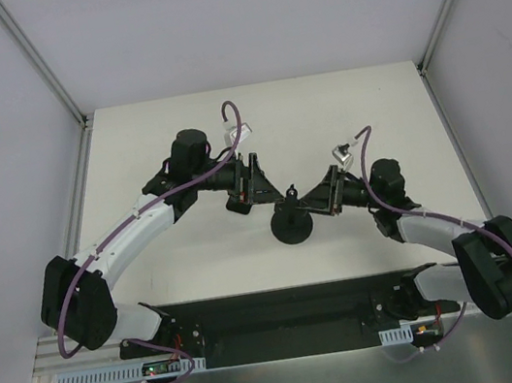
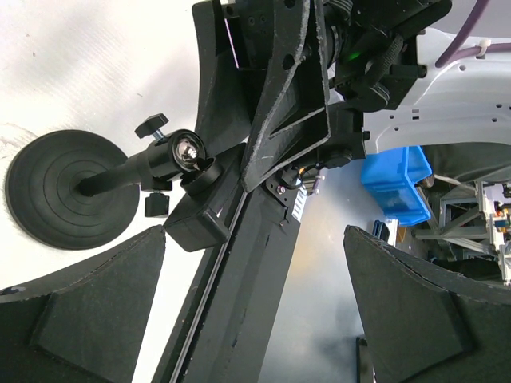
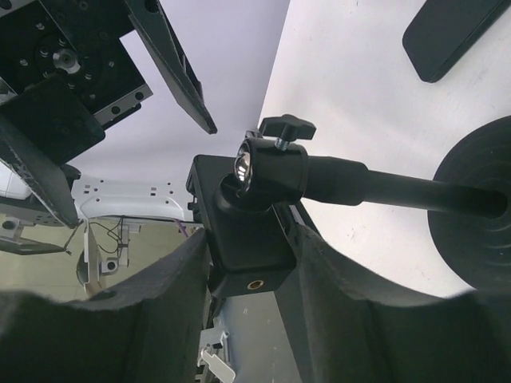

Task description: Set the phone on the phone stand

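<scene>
table (image 1: 178, 136): white, reached over by both arms | phone stand (image 2: 72, 187): disc base seen on the table | left gripper (image 2: 255, 239): fingers spread wide, nothing held | right gripper (image 3: 251, 239): opening around the stand's cradle (image 3: 243, 255) | phone (image 3: 447, 32): laid flat on the table beyond the base, gripped by neither arm

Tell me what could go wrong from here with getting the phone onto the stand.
1. The right gripper is opening around the cradle of the phone stand, so it may block the phone's seat or tip the stand when moving.
2. The phone lies flat on the table; the open, empty left gripper may struggle to pinch such a thin slab.
3. Both grippers sit close together and could collide.
</scene>
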{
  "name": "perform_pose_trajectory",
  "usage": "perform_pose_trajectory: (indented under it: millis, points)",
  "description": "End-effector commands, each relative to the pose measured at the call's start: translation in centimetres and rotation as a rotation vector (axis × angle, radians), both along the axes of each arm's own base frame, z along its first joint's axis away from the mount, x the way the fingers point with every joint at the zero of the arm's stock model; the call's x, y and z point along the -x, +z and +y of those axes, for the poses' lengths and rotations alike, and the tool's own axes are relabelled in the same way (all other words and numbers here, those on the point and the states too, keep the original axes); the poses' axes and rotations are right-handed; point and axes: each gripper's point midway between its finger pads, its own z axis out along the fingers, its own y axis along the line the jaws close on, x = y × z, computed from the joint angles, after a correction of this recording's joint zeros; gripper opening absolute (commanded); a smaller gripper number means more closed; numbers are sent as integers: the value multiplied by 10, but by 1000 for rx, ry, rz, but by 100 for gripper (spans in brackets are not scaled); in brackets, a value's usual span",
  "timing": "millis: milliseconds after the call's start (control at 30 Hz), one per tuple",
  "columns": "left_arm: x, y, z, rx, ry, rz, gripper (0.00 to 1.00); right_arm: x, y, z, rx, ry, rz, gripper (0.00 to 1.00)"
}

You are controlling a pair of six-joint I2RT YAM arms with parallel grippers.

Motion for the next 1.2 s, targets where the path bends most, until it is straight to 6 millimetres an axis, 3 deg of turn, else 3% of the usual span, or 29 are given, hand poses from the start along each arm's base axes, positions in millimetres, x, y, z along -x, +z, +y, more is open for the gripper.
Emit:
perform_pose_trajectory:
  millis: [0,67,133,167,267,400,467,500,600,800,1167]
  points:
    - [7,11,-2,30,-40,-39,92,-5,-5,-6,43,-44,-2,60]
    - [7,12,-2,32,-40,-43,92,-2,-9,-12,137,-45,-36,76]
    - [6,12,-1,31,-33,-47,92,-2,-4,-20,219,-76,-105,85]
    - [7,14,-1,33,-34,-54,92,3,-13,-28,311,-64,-114,87]
    - [6,15,0,33,-26,-64,92,9,-12,-43,424,-86,-179,89]
    - [5,15,0,31,-19,-70,92,16,6,-39,471,-18,-341,90]
    - [5,15,0,30,-18,-72,92,15,3,-40,529,-8,-361,90]
    - [4,14,0,28,-12,-75,92,14,11,-37,557,14,-423,90]
    - [3,14,1,27,-10,-82,92,13,6,-36,641,43,-447,87]
    - [4,16,2,28,-6,-89,92,11,12,-20,672,125,-592,73]
    - [4,15,2,23,-7,-88,92,-2,8,-13,789,79,-699,59]
